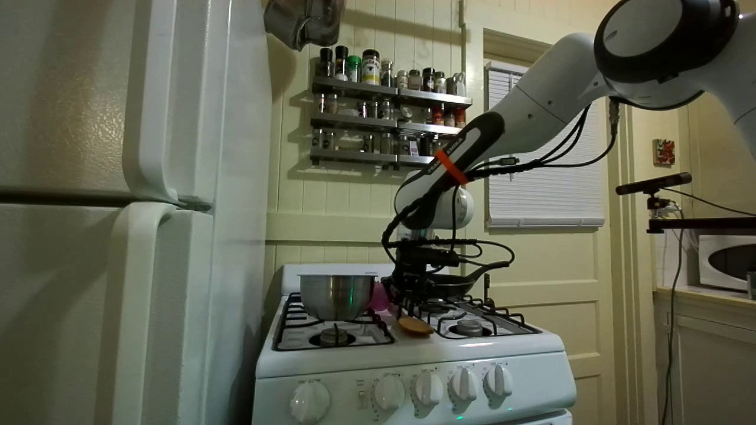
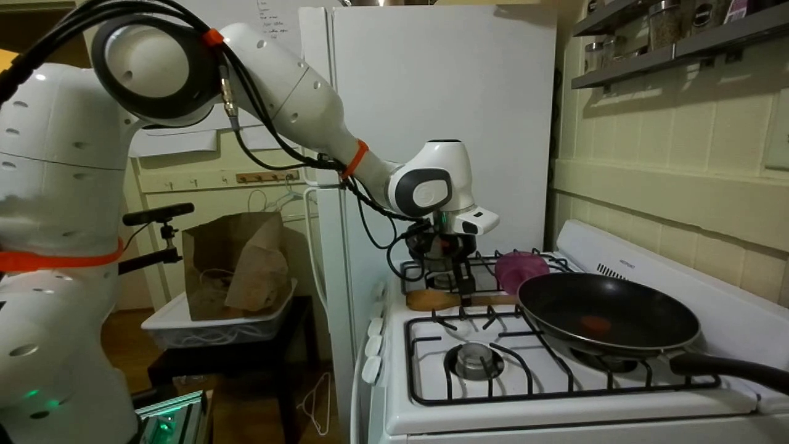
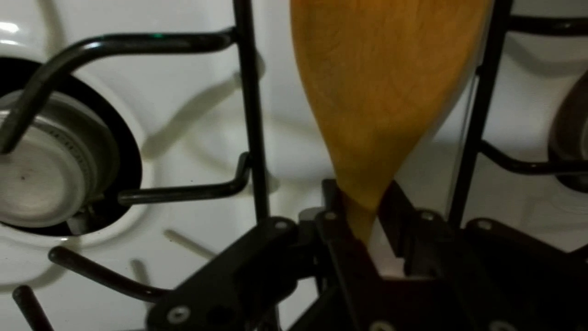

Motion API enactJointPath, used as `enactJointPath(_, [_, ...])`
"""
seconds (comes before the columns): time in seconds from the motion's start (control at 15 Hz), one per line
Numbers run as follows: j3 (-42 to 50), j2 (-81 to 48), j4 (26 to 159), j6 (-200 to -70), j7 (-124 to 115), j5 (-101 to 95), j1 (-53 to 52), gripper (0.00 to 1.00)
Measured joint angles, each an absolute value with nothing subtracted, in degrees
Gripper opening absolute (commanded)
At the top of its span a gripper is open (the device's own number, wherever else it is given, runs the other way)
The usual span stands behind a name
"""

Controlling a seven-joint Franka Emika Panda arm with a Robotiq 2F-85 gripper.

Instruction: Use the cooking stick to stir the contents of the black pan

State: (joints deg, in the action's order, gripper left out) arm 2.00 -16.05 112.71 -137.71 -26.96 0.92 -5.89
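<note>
Cooking stick point(image 3: 386, 82), smooth paddle-shaped wood, tapers into the narrowly parted gripper point(image 3: 361, 195), clamped or loose I cannot tell

My arm point(image 2: 308, 108) is wht, rounded, w/ blk joint rings point(image 2: 202, 71), blk cables point(image 2: 327, 164) & orange bands point(image 2: 355, 159) along it; I can read EMIKA lettering point(image 1: 453, 146) on a blk patch point(image 1: 491, 126); my gripper point(image 3: 361, 197) is blk, jointed, w/ silver screw heads point(image 3: 178, 314)
</note>
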Motion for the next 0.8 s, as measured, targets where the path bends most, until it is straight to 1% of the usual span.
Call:
enactJointPath(0.27, [1.65, -13.97, 113.64, -133.99, -26.97, 0.94, -5.90, 0.06])
enactJointPath(0.8, [0.70, -4.62, 117.93, -129.31, -28.08, 1.52, -5.85, 0.06])
